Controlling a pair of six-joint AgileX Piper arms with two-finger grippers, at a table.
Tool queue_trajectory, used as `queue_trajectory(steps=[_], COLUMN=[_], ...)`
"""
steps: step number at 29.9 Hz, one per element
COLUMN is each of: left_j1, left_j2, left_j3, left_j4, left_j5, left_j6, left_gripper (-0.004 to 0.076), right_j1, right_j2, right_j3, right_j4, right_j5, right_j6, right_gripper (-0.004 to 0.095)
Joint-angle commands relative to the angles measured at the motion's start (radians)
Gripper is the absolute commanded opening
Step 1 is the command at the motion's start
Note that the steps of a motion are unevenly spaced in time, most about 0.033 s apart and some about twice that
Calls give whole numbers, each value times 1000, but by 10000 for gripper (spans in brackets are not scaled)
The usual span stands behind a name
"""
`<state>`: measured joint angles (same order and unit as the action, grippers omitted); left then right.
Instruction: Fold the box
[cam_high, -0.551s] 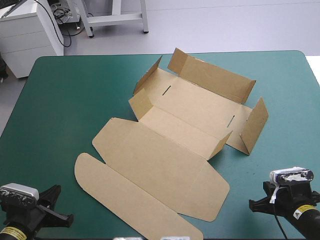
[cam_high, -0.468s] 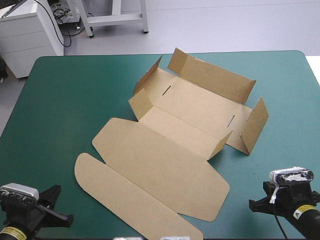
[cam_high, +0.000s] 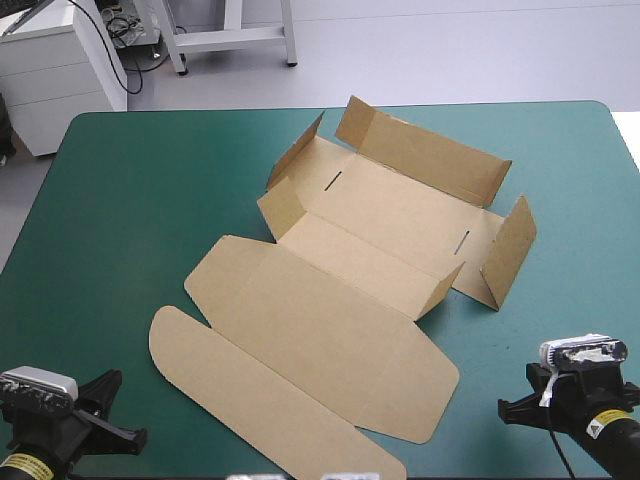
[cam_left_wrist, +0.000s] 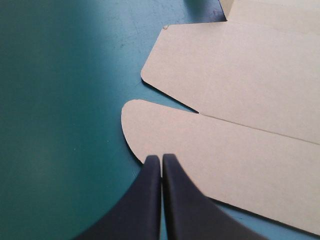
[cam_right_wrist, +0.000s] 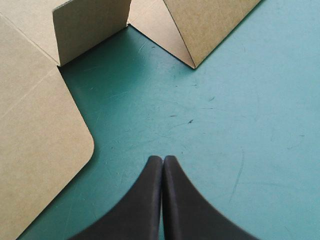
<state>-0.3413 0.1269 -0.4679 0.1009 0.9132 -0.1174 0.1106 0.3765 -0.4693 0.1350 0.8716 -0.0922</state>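
Though unclear overhead, left gripper (cam_left_wrist: 161, 159) looks pinched together.

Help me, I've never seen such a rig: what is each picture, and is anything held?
It is a two-armed robot at a table with a teal-green cover. One picture looks down from above and behind; the other two come from cameras on each wrist, looking along that arm's black fingers. On the table lies a brown box, a cut board sheet: far walls raised, lid panels flat. The left gripper points at the rounded flap; the right gripper is over bare cover. Both are shut and hold nothing.
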Motion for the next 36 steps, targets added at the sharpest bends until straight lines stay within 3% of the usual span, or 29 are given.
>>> queue_trajectory(steps=[1,22,27,31,36], left_j1=[0,0,0,0,0], left_j2=[16,16,16,16,16], left_j3=[-24,-24,-24,-24,-24], left_j4=[3,1,1,1,1], left_j5=[-71,-71,-71,-71,-71], left_j6=[-9,0,0,0,0], left_gripper=[-8,-8,-8,-8,-8], right_j1=[3,3,3,3,3], right_j2=[24,491,589,665,750], right_j3=[-46,-577,-665,-718,-731], right_j4=[9,-10,-10,-5,82], right_j5=[-25,366,380,381,383], right_j6=[19,100,105,194,217], right_gripper=[-19,-2,129,294,485])
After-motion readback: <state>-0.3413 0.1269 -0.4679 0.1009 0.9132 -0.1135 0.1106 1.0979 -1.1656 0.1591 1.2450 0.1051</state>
